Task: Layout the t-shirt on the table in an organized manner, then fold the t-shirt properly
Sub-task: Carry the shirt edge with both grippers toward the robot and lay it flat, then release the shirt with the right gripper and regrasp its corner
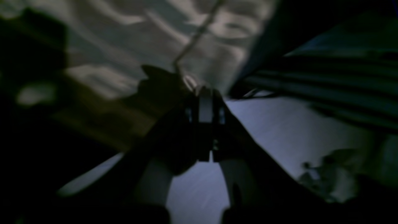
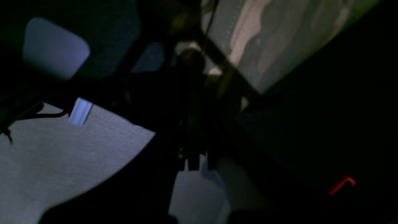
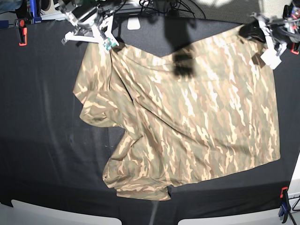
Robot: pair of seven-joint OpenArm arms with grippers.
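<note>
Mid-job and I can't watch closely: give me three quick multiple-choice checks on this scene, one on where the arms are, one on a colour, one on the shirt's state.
1. Where do the two pincers hold the t-shirt?
A. at its two corners along the far edge of the table
B. at the hem near the front edge
C. in the middle of the cloth

2. What colour is the table covering?
A. white
B. black
C. green

3. How does the shirt lie?
A. folded into a neat square
B. rolled into a ball
C. spread out but bunched and wrinkled on the base view's left side

Answers: 1 A, the left pincer and right pincer each pinch a far corner in the base view. 2 B, matte black cloth shows all around the shirt. 3 C, the base view's right side lies flat while folds pile up on its left.
</note>
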